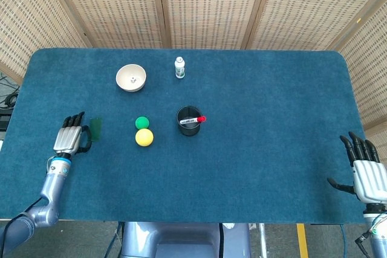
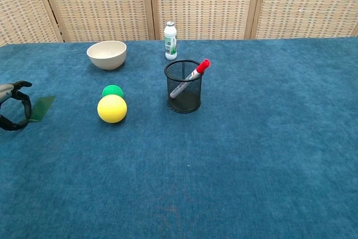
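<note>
My left hand (image 1: 69, 139) sits near the table's left edge, its curved fingers (image 2: 21, 100) showing at the left border of the chest view. A thin green translucent sheet (image 1: 95, 128) (image 2: 43, 107) lies just right of that hand, with its near edge at the fingertips. Nothing shows between finger and thumb. My right hand (image 1: 366, 175) hovers by the table's front right corner with fingers spread and empty; only the head view shows it.
A yellow ball (image 2: 112, 108) sits touching a smaller green ball (image 2: 112, 90) behind it. A black mesh cup (image 2: 183, 86) holds a red-capped marker (image 2: 196, 72). Further back stand a cream bowl (image 2: 107, 54) and a small white bottle (image 2: 170, 40). Blue cloth covers the table (image 1: 272, 119).
</note>
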`<state>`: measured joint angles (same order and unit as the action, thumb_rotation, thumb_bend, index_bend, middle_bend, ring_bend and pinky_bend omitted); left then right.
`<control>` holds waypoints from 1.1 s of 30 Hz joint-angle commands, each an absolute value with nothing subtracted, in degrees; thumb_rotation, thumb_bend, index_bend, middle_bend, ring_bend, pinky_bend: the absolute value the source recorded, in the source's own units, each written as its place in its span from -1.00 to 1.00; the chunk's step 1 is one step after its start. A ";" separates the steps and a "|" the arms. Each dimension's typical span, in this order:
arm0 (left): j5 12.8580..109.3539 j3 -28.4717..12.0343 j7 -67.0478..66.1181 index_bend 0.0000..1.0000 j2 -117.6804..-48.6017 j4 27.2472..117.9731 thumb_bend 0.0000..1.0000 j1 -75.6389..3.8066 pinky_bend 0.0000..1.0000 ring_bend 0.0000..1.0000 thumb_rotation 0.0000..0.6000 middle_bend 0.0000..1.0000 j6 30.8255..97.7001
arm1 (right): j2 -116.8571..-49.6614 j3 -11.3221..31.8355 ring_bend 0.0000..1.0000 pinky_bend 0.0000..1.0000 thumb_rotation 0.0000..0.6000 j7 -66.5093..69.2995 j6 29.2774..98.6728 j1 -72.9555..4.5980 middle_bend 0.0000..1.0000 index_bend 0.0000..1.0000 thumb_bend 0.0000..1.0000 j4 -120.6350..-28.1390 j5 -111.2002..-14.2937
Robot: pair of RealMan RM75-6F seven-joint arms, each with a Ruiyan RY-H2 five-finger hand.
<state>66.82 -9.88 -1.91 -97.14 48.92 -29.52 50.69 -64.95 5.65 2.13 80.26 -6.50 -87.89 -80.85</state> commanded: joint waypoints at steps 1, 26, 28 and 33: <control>66.73 -9.98 -2.05 0.13 -97.35 48.70 -0.24 -29.54 -1.00 -1.00 1.00 -1.00 50.78 | -64.93 5.65 -1.00 -1.00 1.00 2.15 80.26 -6.49 -1.00 -1.00 -1.00 -87.86 -80.85; 66.15 -10.58 -2.82 0.20 -97.65 48.21 -0.03 -29.91 -1.00 -1.00 1.00 -1.00 50.29 | -64.90 5.60 -1.00 -1.00 1.00 2.26 80.22 -6.50 -1.00 -1.00 -1.00 -87.91 -80.86; 66.06 -10.64 -2.91 0.23 -97.64 48.27 -0.03 -29.96 -1.00 -1.00 1.00 -1.00 50.22 | -64.91 5.62 -1.00 -1.00 1.00 2.28 80.21 -6.51 -1.00 -1.00 -1.00 -87.89 -80.85; 65.84 -10.83 -3.13 0.30 -97.64 48.39 0.00 -30.14 -1.00 -1.00 1.00 -1.00 50.03 | -64.93 5.63 -1.00 -1.00 1.00 2.26 80.15 -6.54 -1.00 -1.00 -1.00 -87.86 -80.80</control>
<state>65.84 -10.83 -3.13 -97.64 48.38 -30.14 50.04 -64.93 5.63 2.25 80.15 -6.54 -87.86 -80.80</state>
